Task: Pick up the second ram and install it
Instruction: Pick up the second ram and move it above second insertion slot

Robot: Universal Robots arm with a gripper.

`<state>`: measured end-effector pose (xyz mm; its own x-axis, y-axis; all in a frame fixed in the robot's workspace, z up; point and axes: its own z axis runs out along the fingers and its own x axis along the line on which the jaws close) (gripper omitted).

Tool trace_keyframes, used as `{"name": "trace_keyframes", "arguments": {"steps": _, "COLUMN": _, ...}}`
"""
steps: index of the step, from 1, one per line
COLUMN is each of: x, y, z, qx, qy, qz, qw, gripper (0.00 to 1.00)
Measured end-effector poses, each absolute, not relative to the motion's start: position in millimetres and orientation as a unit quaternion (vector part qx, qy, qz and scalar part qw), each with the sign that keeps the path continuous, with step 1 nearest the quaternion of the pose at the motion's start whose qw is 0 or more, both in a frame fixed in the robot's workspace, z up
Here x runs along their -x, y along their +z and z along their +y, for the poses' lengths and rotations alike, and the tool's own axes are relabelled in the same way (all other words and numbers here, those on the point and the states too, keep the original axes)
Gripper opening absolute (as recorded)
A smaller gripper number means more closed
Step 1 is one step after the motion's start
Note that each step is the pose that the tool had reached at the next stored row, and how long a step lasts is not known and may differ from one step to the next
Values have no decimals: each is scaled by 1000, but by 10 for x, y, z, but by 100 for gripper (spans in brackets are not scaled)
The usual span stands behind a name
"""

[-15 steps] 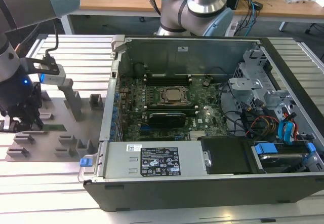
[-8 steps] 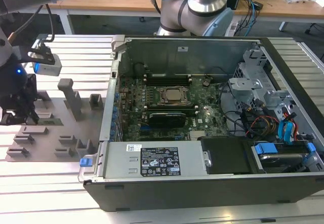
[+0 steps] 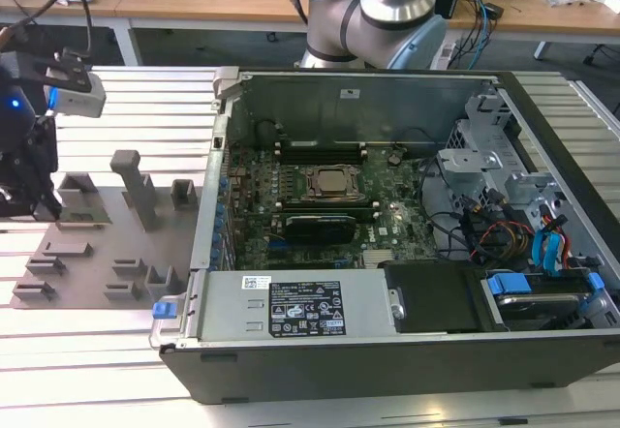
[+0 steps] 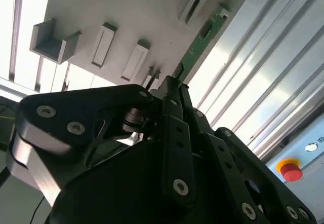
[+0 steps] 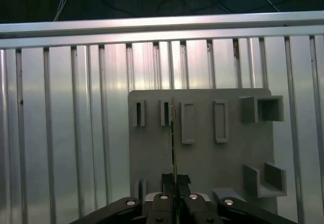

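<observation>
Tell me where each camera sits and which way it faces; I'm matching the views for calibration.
Exterior view: off the arm, raised, looking down at the open computer case and grey holder plate; the arm's base and gripper show.
First wrist view: on the wrist, facing straight down onto the holder plate; the gripper pinches the memory stick, seen edge-on.
Second wrist view: on the wrist, looking obliquely along the gripper at the memory stick.
Shared: both wrist views show gripper, memory stick, holder plate.
</observation>
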<state>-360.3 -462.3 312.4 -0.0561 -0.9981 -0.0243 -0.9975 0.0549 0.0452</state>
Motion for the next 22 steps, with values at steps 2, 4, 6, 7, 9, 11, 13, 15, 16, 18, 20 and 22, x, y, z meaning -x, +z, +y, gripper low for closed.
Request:
{"name": "trace_keyframes", "arguments": {"steps": 2, "x": 3603, "y": 3194, "z": -4623, "qx": -687, "qy": -25, "qz": -726, "qw": 7, "gripper": 14}}
{"name": "trace_keyframes", "arguments": {"steps": 4, "x": 3603, "y": 3268, "z": -4623, "qx": -687, "qy": -25, "qz": -726, "qw": 7, "gripper": 14}}
{"name": "trace_keyframes", "arguments": {"steps": 6, "x": 3603, "y": 3310, "z": -4623, "qx": -687, "qy": -25, "qz": -726, "qw": 7, "gripper": 14}}
{"name": "trace_keyframes", "arguments": {"steps": 7, "x": 3603, "y": 3349, "z": -4623, "qx": -687, "qy": -25, "qz": -726, "qw": 7, "gripper": 14}}
{"name": "trace_keyframes", "arguments": {"steps": 9, "x": 3603, "y": 3430, "z": -4623, "qx": -687, "qy": -25, "qz": -726, "qw": 7, "gripper": 14}}
{"name": "trace_keyframes", "arguments": {"steps": 11, "x": 3603, "y": 3516, "z": -4623, "qx": -687, "qy": -25, "qz": -726, "qw": 7, "gripper": 14}}
{"name": "trace_keyframes", "arguments": {"steps": 13, "x": 3603, "y": 3562, "z": -4623, "qx": -687, "qy": -25, "qz": -726, "qw": 7, "gripper": 14}}
{"name": "trace_keyframes", "arguments": {"steps": 15, "x": 3603, "y": 3611, "z": -4623, "qx": -687, "qy": -25, "qz": -726, "qw": 7, "gripper": 14}}
{"name": "trace_keyframes", "arguments": {"steps": 16, "x": 3603, "y": 3628, "z": -4622, "qx": -687, "qy": -25, "qz": -726, "qw": 7, "gripper": 14}}
{"name": "trace_keyframes", "arguments": {"steps": 18, "x": 3603, "y": 3665, "z": -4623, "qx": -687, "qy": -25, "qz": -726, "qw": 7, "gripper": 14}}
{"name": "trace_keyframes", "arguments": {"steps": 20, "x": 3603, "y": 3744, "z": -4622, "qx": -687, "qy": -25, "qz": -726, "qw": 7, "gripper": 14}}
{"name": "trace_keyframes", "arguments": {"steps": 22, "x": 3603, "y": 3815, "z": -4623, "qx": -687, "qy": -25, "qz": -726, "qw": 7, "gripper": 14}}
